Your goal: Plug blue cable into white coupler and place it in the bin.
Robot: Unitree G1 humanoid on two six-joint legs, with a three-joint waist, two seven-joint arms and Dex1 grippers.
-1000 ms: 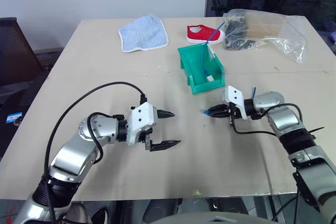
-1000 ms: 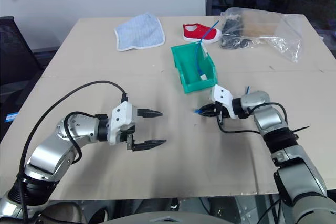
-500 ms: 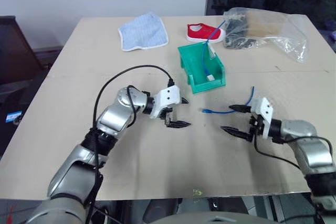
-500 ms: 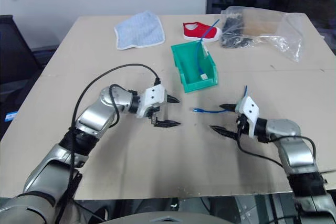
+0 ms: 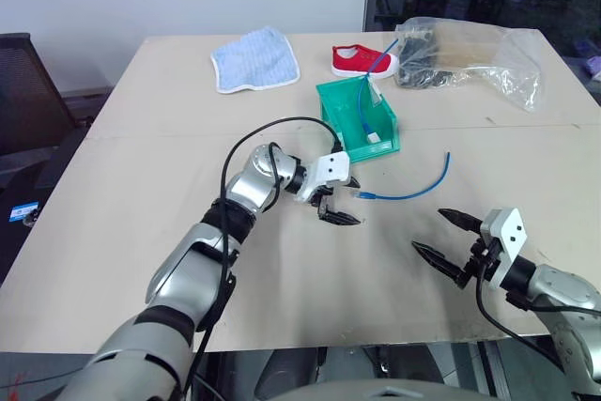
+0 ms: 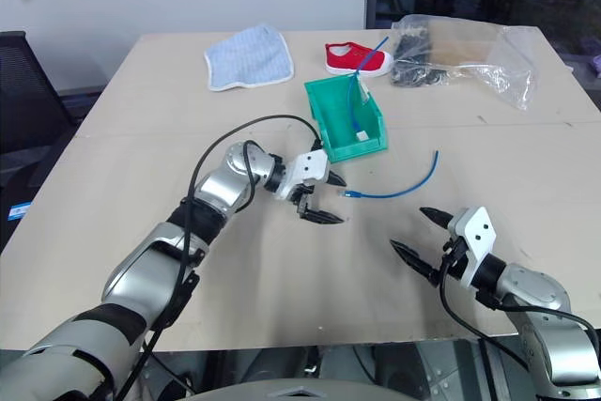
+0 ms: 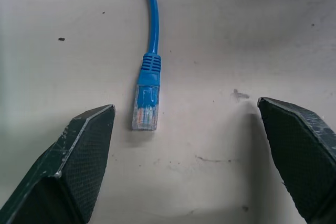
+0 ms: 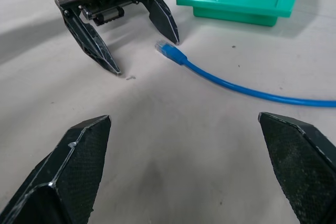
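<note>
The blue cable [image 5: 413,190] lies loose on the table in a gentle curve, just right of the green bin [image 5: 349,100]. Its clear plug [image 7: 145,109] points at my left gripper [image 5: 352,202]. That gripper is open, its fingers [image 7: 79,161] either side of the plug without touching it. My right gripper [image 5: 427,230] is open and empty near the table's front edge, well short of the cable. In the right wrist view I see the left gripper [image 8: 147,56], the plug [image 8: 168,51] and the bin [image 8: 236,3]. The white coupler [image 5: 376,137] lies inside the bin beside another blue strand.
At the back of the table lie a blue-and-white cloth [image 5: 255,55], a red shoe [image 5: 362,59] and a clear plastic bag [image 5: 479,53] with dark items. A black chair [image 5: 28,82] stands off the table's left side.
My right gripper opened, let go of the blue cable and pulled back toward the front edge. The cable now rests on the table. My left gripper moved right to the plug end.
</note>
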